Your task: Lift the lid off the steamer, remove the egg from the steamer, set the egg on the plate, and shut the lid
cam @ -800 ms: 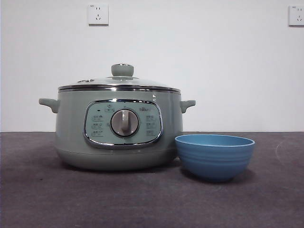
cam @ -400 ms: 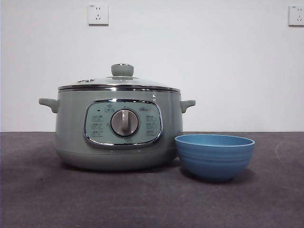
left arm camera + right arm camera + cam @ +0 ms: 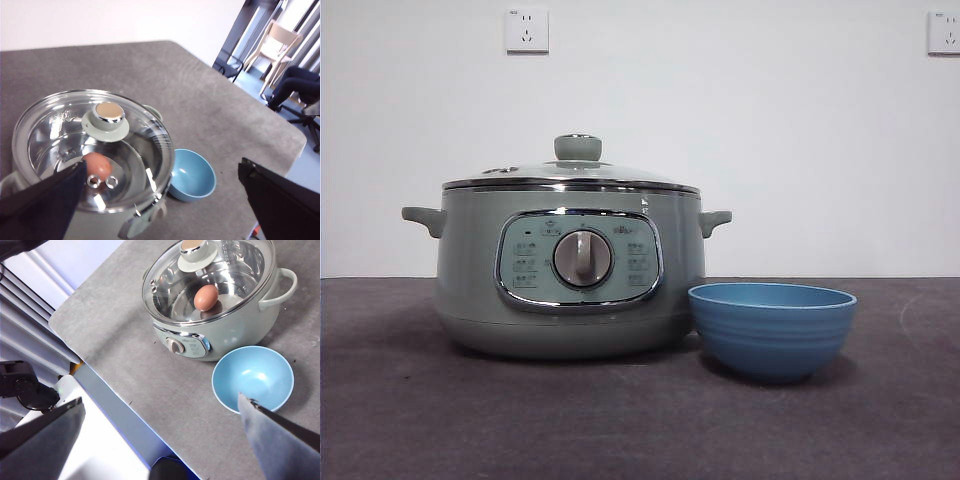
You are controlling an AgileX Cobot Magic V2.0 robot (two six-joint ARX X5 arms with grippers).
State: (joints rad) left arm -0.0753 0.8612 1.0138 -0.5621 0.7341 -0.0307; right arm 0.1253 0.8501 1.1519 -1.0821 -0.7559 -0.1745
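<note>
the grey worktop (image 3: 620, 420) carries everything. biggest on it is the steamer (image 3: 570, 275), sage green, its dial facing the low camera, with the lid (image 3: 572, 176) seated flat on its rim and the pale knob on top. through the glass a brown egg (image 3: 206, 297) rests inside the pot. just beside the steamer, on the dial side, stands the blue plate (image 3: 772, 328), close to the steamer's base. both arms hang high over the worktop: the left end effector (image 3: 160, 200) has its jaws spread wide above the steamer, and the right end effector (image 3: 160, 435) is likewise spread wide, holding nothing.
</note>
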